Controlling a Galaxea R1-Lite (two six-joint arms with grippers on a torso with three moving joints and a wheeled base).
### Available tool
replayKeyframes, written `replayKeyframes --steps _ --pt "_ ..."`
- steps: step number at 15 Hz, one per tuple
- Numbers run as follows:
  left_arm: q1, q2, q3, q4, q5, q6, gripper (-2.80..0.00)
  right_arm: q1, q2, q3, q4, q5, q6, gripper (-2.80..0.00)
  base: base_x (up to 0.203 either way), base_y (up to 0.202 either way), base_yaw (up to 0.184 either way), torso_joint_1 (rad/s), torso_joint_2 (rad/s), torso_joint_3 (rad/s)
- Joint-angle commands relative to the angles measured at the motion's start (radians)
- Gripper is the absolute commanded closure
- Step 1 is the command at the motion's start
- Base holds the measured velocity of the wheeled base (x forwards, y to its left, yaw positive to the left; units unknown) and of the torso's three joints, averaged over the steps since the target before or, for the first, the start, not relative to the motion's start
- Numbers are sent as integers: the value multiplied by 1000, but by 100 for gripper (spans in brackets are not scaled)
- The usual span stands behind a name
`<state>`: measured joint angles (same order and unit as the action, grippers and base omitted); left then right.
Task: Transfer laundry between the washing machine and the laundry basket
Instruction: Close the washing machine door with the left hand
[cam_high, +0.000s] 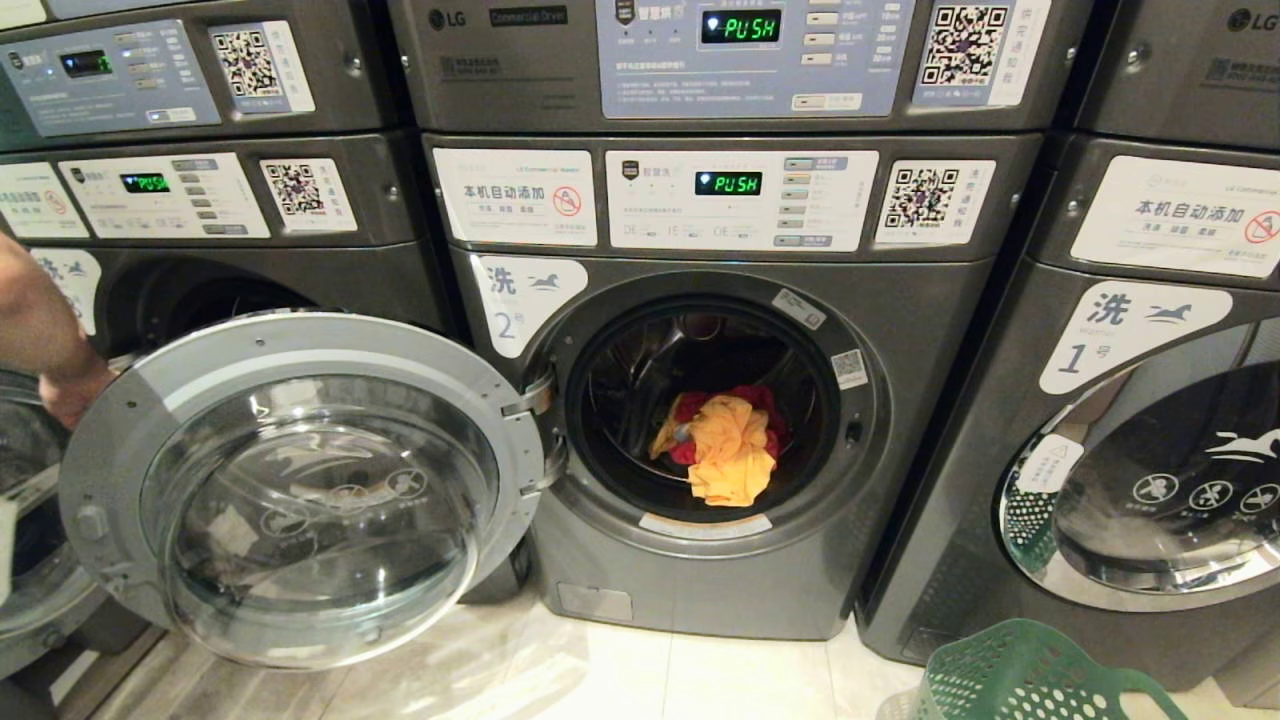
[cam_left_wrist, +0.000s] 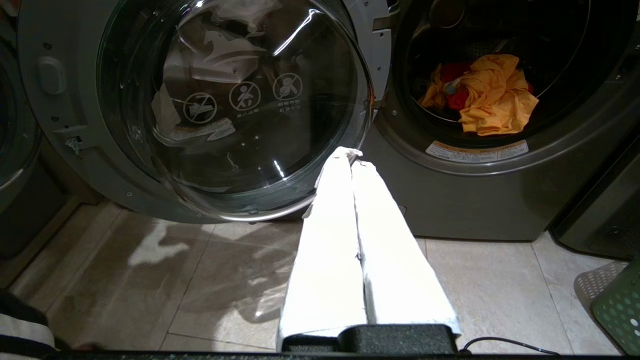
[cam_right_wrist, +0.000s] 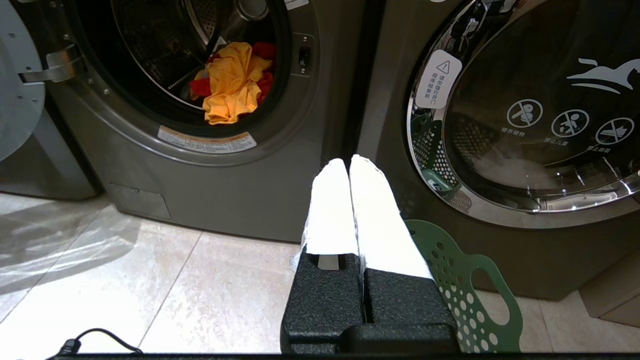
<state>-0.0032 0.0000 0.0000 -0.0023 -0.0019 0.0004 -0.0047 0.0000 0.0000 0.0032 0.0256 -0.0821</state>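
The washing machine marked 2 stands straight ahead, its round glass door swung wide open to the left. Yellow and red laundry lies in the drum near the opening, also in the left wrist view, laundry, and the right wrist view, laundry. A corner of the green perforated laundry basket shows on the floor at the lower right, under machine 1. My left gripper is shut and empty, low above the floor before the door. My right gripper is shut and empty, beside the basket.
A person's hand holds the open door's left edge. Alike machines flank the one ahead: machine 1 on the right with its door closed, another on the left behind the open door. Pale floor tiles lie in front.
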Motion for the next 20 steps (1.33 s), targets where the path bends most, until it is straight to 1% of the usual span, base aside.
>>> replayKeyframes --steps 1,20 --pt "0 0 0 -1 0 0 0 0 2 0 0 0 -2 0 0 0 0 0 0 0" --pt "0 2 0 1 0 3 0 0 2 0 0 0 -1 0 0 0 0 0 0 0"
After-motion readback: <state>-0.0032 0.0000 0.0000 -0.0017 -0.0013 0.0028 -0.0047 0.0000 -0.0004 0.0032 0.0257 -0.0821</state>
